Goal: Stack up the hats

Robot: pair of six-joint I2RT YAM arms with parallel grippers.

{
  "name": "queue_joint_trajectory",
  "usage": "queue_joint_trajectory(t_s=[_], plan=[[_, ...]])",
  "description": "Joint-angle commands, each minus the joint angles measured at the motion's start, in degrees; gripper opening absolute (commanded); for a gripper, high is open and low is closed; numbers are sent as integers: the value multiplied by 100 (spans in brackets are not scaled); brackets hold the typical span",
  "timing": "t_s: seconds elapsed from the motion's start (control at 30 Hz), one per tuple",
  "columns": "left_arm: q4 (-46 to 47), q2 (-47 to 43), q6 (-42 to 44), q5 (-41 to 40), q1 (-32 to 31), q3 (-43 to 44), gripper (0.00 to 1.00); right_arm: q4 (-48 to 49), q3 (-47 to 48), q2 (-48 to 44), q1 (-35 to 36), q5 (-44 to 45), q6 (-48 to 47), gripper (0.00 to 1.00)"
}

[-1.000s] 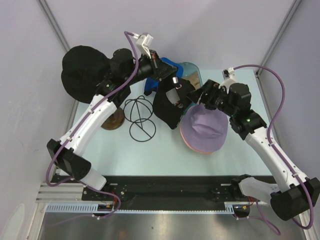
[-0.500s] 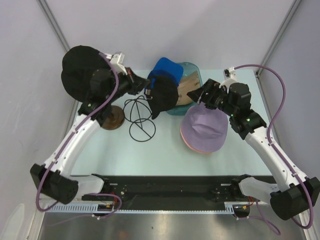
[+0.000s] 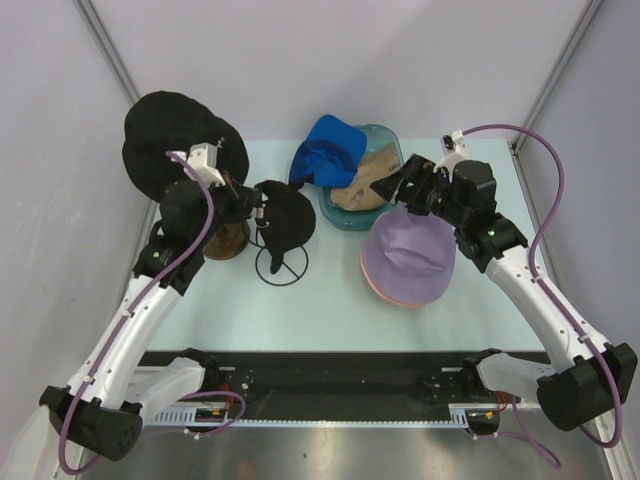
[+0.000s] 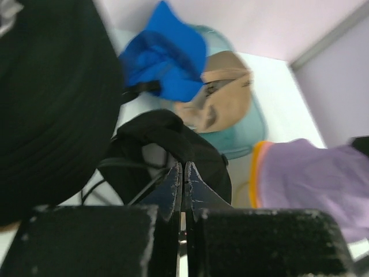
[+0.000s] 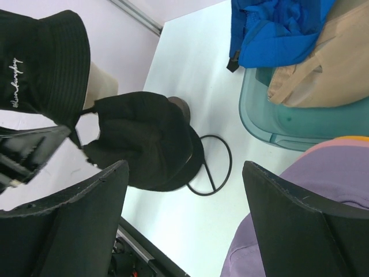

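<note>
My left gripper point(image 3: 252, 205) is shut on the edge of a black cap point(image 3: 287, 215) and holds it over a black wire stand point(image 3: 283, 262). In the left wrist view the jaws point(image 4: 183, 168) are pressed together on the cap point(image 4: 173, 138). A black bucket hat point(image 3: 170, 135) with white lettering point(image 5: 12, 81) sits on a mannequin head at the back left. A blue cap point(image 3: 325, 150) and a tan cap point(image 3: 365, 187) lie in a teal bin point(image 3: 345, 218). A lavender bucket hat point(image 3: 410, 250) lies on top of orange and pink brims point(image 3: 385, 290). My right gripper point(image 3: 395, 185) is open and empty above the bin's right side.
The cream mannequin head point(image 5: 101, 81) stands on a round wooden base point(image 3: 228, 242) beside the wire stand. The right wrist view shows the stand's ring point(image 5: 214, 167), the bin point(image 5: 288, 130) and the black cap point(image 5: 144, 144). Grey walls close the back and both sides.
My left arm has swung left and down, carrying the black cap from beside the bin to over the wire stand. The right arm has hardly moved.
</note>
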Motion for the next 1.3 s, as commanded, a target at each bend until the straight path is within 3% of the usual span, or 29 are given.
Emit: queue_joint_trajectory(t_s=[0.0, 0.4, 0.77, 1.27], plan=[[-239, -207, -37, -850, 105, -234, 0, 266, 297, 8, 48, -79, -49, 86], [-661, -136, -107, -1527, 184, -911, 0, 222, 376, 104, 74, -88, -75, 86], [-838, -532, -318, -1431, 184, -1842, 0, 248, 411, 280, 110, -88, -49, 85], [-434, -339, -441, -1211, 184, -2766, 0, 196, 420, 377, 189, -79, -49, 85]])
